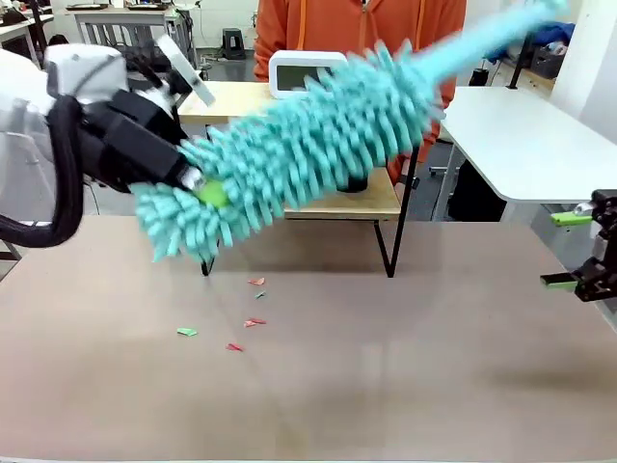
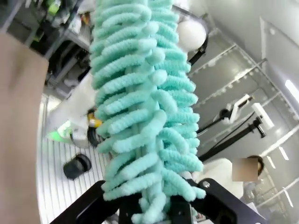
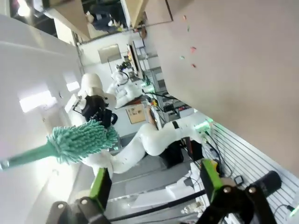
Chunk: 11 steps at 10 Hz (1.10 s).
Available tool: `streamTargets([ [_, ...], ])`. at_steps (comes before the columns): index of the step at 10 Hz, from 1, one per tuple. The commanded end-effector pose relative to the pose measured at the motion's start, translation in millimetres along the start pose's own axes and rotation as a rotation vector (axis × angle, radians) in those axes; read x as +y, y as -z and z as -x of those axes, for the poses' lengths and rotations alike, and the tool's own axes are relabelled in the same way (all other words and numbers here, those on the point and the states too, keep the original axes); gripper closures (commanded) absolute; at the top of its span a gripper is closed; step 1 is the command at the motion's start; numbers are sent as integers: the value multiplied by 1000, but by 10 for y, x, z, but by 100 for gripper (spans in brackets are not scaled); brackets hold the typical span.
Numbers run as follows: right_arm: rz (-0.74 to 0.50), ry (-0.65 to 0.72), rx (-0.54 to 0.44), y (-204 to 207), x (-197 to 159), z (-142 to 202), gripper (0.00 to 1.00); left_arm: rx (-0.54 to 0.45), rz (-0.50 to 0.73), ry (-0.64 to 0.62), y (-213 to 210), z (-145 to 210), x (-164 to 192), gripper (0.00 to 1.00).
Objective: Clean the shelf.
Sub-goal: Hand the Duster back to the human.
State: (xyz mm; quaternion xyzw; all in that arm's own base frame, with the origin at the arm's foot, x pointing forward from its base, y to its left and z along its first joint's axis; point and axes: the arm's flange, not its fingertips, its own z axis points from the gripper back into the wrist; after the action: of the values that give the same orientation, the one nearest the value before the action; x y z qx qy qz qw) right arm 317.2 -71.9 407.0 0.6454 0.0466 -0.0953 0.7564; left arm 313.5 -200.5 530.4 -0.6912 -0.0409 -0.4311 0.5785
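My left gripper [image 1: 204, 189] is shut on the head of a fluffy teal duster [image 1: 318, 140], which slants up to the right in front of the shelf [image 1: 229, 97], its handle pointing to the top right. In the left wrist view the duster [image 2: 140, 107] rises between the black fingers of the left gripper [image 2: 154, 210]. The shelf has light wooden boards and black legs, and a white clock [image 1: 294, 73] stands on its top board. My right gripper [image 1: 571, 251] hangs open at the right edge, away from the shelf. The right wrist view shows its green fingers [image 3: 100, 184] apart and the duster [image 3: 81, 140] far off.
Small red and green paper scraps [image 1: 253, 321] lie on the brown table [image 1: 405, 386] in front of the shelf. A person in an orange top [image 1: 357, 24] stands behind the shelf. A white table [image 1: 525, 140] stands at the back right.
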Motion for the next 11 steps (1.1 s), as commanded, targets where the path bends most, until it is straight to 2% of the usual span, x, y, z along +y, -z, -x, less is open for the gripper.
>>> streamTargets([
  [1,-34,29,-46,-21,89,-11,0,-197,-38,219,-385,101,-517,100],
  [2,-34,29,-46,-21,89,-11,0,-328,-96,318,-702,207,-825,100],
  [3,-34,29,-46,-21,89,-11,0,-476,-147,360,-1061,393,-1060,100],
  [4,-34,29,-46,-21,89,-11,0,-604,-251,285,-1334,575,-1118,100],
  [6,-34,29,-46,-21,89,-11,0,-882,-414,-156,-1715,993,-875,100],
  [7,-34,29,-46,-21,89,-11,0,-918,-419,-341,-1842,1201,-688,100],
  [8,-34,29,-46,-21,89,-11,0,-938,-422,-473,-1945,1334,-529,100],
  [9,-34,29,-46,-21,89,-11,0,-996,-463,-554,-2072,1445,-396,100],
  [10,-34,29,-46,-21,89,-11,0,-1002,-424,-607,-2140,1526,-291,100],
  [11,-34,29,-46,-21,89,-11,0,-989,-449,-748,-2209,1635,-143,100],
])
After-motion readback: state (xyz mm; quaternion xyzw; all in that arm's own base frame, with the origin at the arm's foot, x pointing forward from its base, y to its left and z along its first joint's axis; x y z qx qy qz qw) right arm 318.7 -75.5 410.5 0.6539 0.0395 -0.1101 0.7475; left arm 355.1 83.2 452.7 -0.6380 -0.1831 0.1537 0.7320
